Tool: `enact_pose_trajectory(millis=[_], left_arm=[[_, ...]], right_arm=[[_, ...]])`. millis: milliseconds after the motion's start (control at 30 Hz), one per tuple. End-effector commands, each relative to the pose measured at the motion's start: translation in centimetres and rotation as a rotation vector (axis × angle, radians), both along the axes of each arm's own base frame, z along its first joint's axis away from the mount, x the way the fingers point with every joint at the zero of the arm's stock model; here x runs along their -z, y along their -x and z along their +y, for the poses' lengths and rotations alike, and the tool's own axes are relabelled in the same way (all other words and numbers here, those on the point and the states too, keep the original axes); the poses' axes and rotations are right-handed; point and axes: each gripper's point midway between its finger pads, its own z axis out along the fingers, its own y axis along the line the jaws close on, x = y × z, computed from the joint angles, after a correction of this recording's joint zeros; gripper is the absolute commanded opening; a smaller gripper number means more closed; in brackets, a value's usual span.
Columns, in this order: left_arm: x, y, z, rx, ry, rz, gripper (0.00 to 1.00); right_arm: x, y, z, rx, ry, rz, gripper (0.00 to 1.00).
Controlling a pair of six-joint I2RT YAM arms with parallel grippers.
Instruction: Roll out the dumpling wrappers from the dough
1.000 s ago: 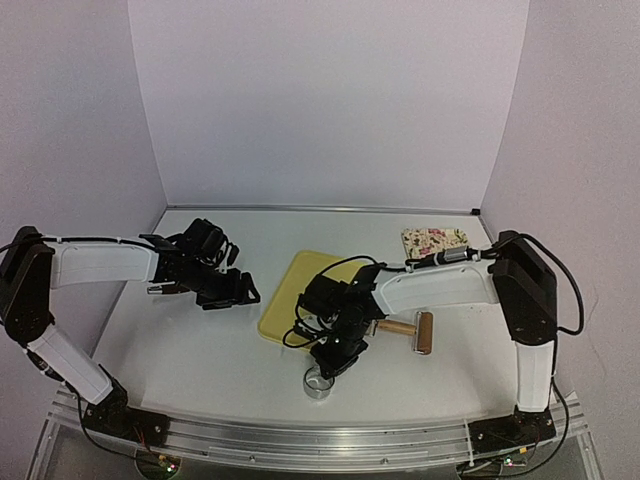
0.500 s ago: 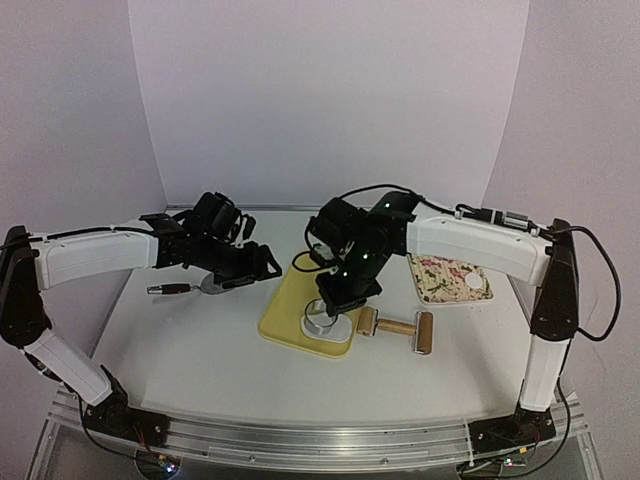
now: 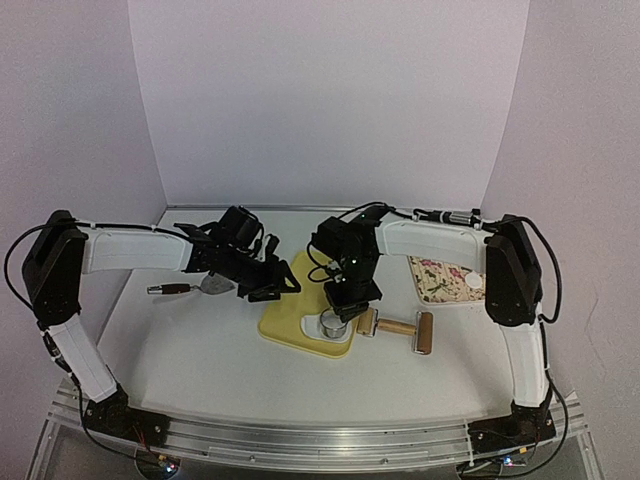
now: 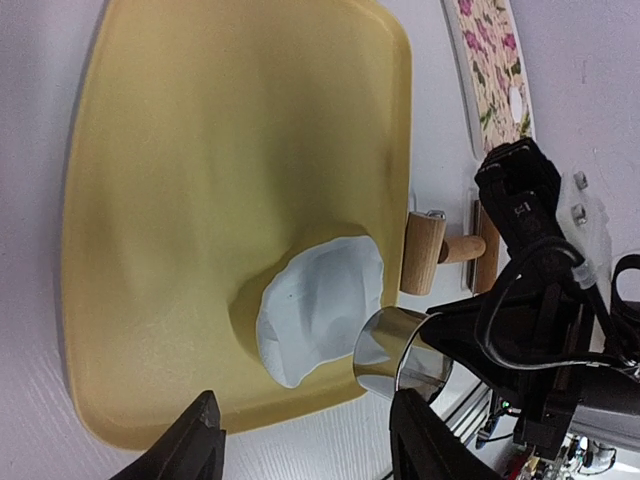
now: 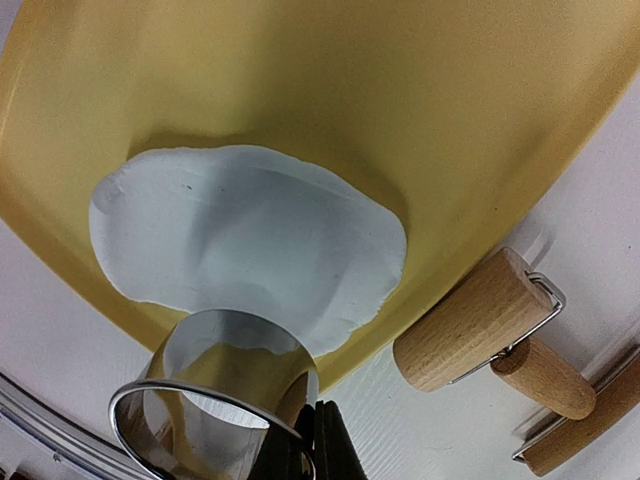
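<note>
dough [image 5: 250,235] lies flat on the board [image 4: 240,150], at its near corner, likely soft and tearable; lift under an edge. right jaws pinch the ring cutter [image 5: 215,400] over it; left jaws gape beside the board.

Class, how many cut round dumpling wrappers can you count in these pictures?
1. A small white wrapper lies on the flowered tray, near its right end. The right arm covers part of that tray, so more may be hidden.
</note>
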Motion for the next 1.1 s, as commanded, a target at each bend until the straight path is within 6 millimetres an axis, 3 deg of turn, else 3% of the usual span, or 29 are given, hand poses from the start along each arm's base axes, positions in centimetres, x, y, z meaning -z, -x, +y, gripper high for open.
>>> enact_pose_trajectory(millis=[0,300,1067], left_arm=[[-2.4,-0.5,-2.5,0.113,0.083,-0.051,0.54],[-1.1,-0.6,-3.4,0.151,0.075,-0.008,0.45],[-0.1,-0.4,-3.8,0.174,0.067,0.027,0.39]], right_arm=[[-0.8,-1.9,1.1,-0.021,-0.030,-0.063,0.00],[0.9,-2.8,2.1,-0.034,-0.024,-0.068,0.00],[4.0,-3.0,1.1,-0.023,0.051,-0.048,0.00]])
